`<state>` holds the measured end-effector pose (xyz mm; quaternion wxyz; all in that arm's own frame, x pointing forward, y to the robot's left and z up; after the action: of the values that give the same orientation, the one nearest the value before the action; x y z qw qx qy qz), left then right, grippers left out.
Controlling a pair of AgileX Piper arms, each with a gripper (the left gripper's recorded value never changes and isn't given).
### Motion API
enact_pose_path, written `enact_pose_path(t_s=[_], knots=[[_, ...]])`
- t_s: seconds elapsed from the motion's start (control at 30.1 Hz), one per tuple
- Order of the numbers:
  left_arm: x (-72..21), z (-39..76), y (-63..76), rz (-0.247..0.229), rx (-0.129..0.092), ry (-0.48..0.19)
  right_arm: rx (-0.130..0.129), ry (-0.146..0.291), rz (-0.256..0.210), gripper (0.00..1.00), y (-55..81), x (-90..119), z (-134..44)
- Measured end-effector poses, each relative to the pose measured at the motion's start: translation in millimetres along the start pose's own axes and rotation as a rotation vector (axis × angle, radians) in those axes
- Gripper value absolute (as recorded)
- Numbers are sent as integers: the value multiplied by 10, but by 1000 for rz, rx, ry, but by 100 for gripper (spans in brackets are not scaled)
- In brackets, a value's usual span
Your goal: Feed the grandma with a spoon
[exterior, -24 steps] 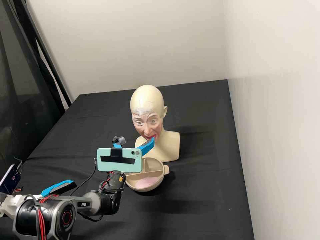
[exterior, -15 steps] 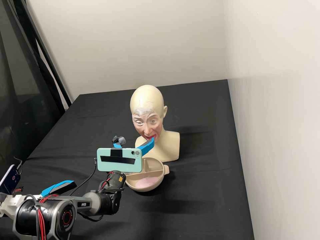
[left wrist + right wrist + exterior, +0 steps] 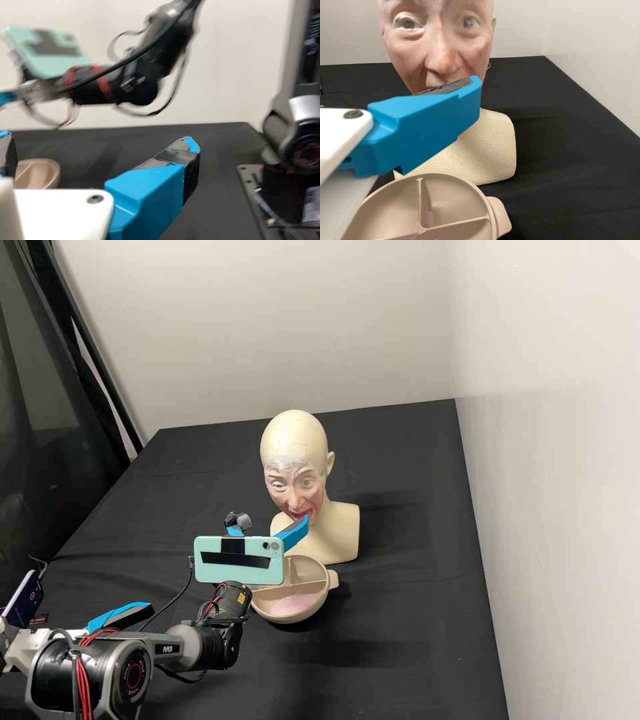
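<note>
- Since a spoon is light, thin, stiff and likely slick, I judge it wants a pinch across the handle end with the scoop kept level. I cannot tell whether one is in play now.
- grandma (image 3: pixel 298 473): bald mannequin head, upright mid-bench (image 3: pixel 413 520), facing the arms. It looks hollow and light, so I'd guess a firm poke at the mouth could tip or shift it.
- bowl (image 3: pixel 287 617): beige, divided, pinkish stuff in one section, just in front of the grandma.
- right gripper (image 3: pixel 270 525): arm stretched forward above the bowl, with a phone (image 3: pixel 239 560) taped at the wrist. Fingers are spread wide and nothing is seen between them. One blue finger (image 3: pixel 420 122) has its tip at the grandma's lips, touching or just shy, can't tell.
- left gripper (image 3: pixel 95 152): low at the bench's near left corner, well apart from grandma and bowl. Fingers are parted and hold nothing.
</note>
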<state>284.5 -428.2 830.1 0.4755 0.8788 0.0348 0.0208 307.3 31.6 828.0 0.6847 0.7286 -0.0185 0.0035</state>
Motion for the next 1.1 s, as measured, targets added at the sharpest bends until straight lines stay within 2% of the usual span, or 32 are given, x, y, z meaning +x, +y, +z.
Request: enact_pose_path(t_s=[0.2,0.3,0.37,0.4,0.5,0.8,1.1], knots=[[-186,-240,-38,-17,-24,92,0,0,0,100,0,0,0],[-261,-359,-88,-37,-27,137,0,0,0,100,0,0,0],[-287,-420,-102,-43,-32,162,0,0,0,100,0,0,0],[-305,-467,-110,-44,-48,181,0,0,0,100,0,0,0],[-317,-536,-121,-46,-56,208,0,0,0,100,0,0,0],[-348,-657,-185,-32,-60,246,0,0,0,100,0,0,0],[-364,-653,-193,0,-56,234,0,0,0,100,0,0,0]])
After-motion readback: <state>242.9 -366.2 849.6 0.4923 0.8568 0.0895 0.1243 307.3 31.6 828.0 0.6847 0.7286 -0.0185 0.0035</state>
